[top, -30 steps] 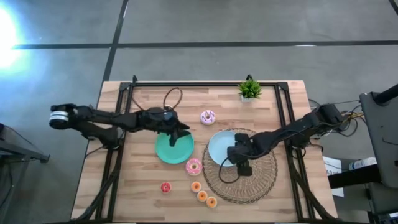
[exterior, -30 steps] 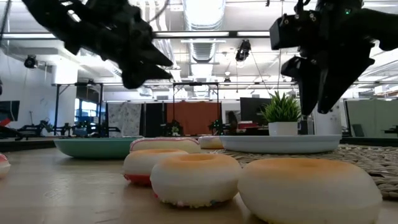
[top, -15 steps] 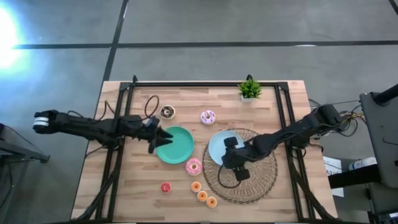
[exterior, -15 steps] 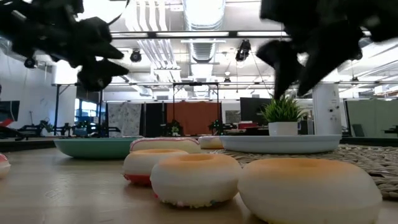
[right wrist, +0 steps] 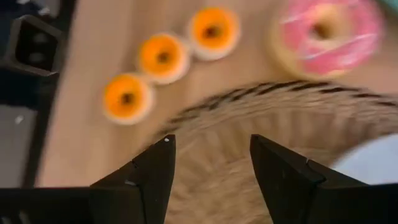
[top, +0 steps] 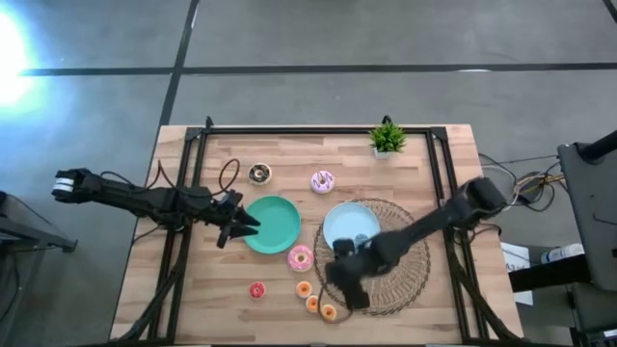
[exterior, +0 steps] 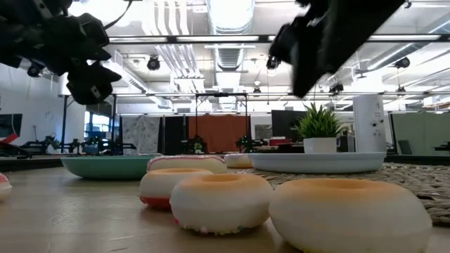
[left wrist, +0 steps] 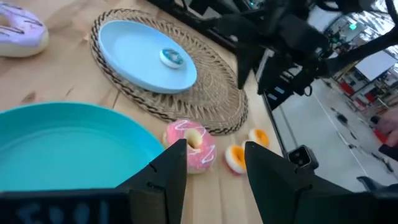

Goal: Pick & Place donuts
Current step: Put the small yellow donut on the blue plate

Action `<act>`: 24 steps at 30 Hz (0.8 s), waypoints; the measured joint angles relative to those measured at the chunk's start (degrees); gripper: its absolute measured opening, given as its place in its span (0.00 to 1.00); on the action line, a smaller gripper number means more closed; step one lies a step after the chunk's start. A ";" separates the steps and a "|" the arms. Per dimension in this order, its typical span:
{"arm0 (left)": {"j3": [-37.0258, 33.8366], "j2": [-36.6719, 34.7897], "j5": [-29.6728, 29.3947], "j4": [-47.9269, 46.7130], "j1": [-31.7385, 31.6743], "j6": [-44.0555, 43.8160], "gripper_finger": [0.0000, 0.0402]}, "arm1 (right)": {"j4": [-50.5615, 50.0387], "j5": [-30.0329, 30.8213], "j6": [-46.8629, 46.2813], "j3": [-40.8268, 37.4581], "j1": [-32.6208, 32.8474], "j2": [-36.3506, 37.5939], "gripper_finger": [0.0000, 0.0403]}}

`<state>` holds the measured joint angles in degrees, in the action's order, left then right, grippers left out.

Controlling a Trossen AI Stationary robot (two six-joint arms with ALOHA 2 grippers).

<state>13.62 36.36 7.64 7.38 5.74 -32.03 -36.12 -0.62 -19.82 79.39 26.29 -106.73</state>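
My left gripper (top: 239, 225) (left wrist: 214, 165) hovers open at the left rim of the green plate (top: 271, 224), holding nothing. My right gripper (top: 342, 280) (right wrist: 211, 162) is open and empty above the woven mat's near-left edge (right wrist: 249, 137), close to three small orange donuts (top: 312, 304) (right wrist: 163, 56). A pink donut (top: 301, 257) (left wrist: 194, 146) lies flat on the table between the plates. The dark brown donut (top: 258, 173) and a pale pink one (top: 322, 180) lie farther back. A red donut (top: 257, 289) lies near the front. The light-blue plate (top: 349, 228) carries one small round piece (left wrist: 171, 57).
The woven mat (top: 376, 255) lies under the light-blue plate at the right. A small potted plant (top: 387, 138) stands at the far edge. Black frame rails (top: 183, 231) run along the table's left and right sides. Bare wood shows at the near left corner.
My left gripper has drawn back from over the green plate toward the table's left edge, and the dark brown donut beyond the plate has come into view. My right gripper has swung from over the light-blue plate toward the near edge and left, ending close to the orange donuts.
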 joint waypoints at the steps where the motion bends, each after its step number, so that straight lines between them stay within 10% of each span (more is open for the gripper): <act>1: 0.05 -0.07 0.04 -0.19 0.08 0.02 0.34 | -2.19 0.00 -0.98 2.04 0.93 -1.36 0.49; 24: 0.05 -0.13 -0.19 -1.02 0.11 -2.74 0.34 | 6.73 3.68 7.88 8.29 13.55 -12.17 0.49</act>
<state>13.67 36.23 7.44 6.36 5.85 -34.77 -29.38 3.06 -11.94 87.68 39.83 -118.90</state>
